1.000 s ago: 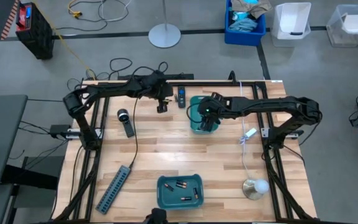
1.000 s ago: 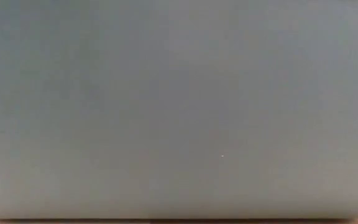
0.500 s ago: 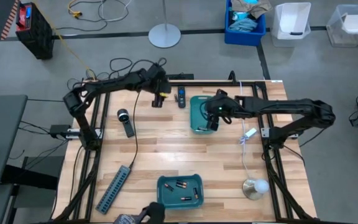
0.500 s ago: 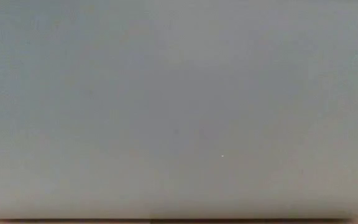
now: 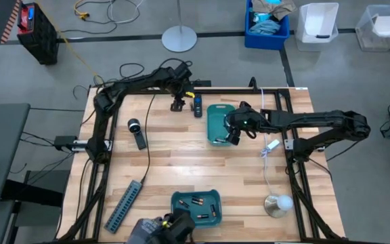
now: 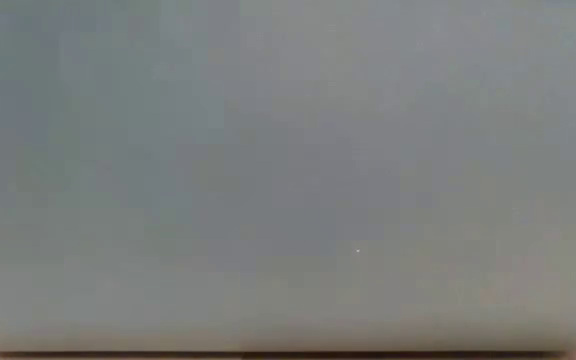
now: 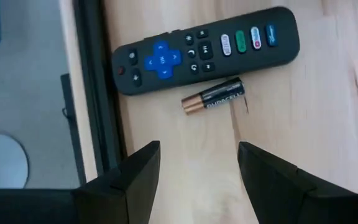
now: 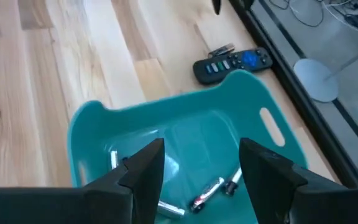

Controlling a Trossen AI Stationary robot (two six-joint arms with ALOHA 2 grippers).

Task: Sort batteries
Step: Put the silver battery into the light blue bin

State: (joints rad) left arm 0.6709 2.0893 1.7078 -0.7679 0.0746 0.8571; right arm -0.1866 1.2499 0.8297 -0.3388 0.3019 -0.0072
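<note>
A black-and-copper battery (image 7: 213,96) lies flat on the wood beside a black remote (image 7: 207,50) at the table's far edge. My left gripper (image 7: 197,168) hangs open just above and short of it, touching nothing; in the high view my left gripper (image 5: 177,105) is left of the remote (image 5: 197,106). My right gripper (image 8: 201,168) is open over the right rim of the far teal bin (image 8: 179,124), which holds a few silvery batteries (image 8: 207,193). The near teal bin (image 5: 196,207) holds several dark batteries (image 5: 198,201). The low view shows only a grey blur.
A grey power strip (image 5: 124,205) lies near left. A black handled device (image 5: 137,132) lies left of centre, and a white lamp with a cord (image 5: 278,203) is near right. A dark thing (image 5: 161,230) shows at the near edge. Bare wood lies between the two bins.
My left gripper has gone toward the table's far edge and a little right, toward the remote, tipping further down. My right gripper has barely moved and is still over the far bin. The dark thing at the near edge has come further into view.
</note>
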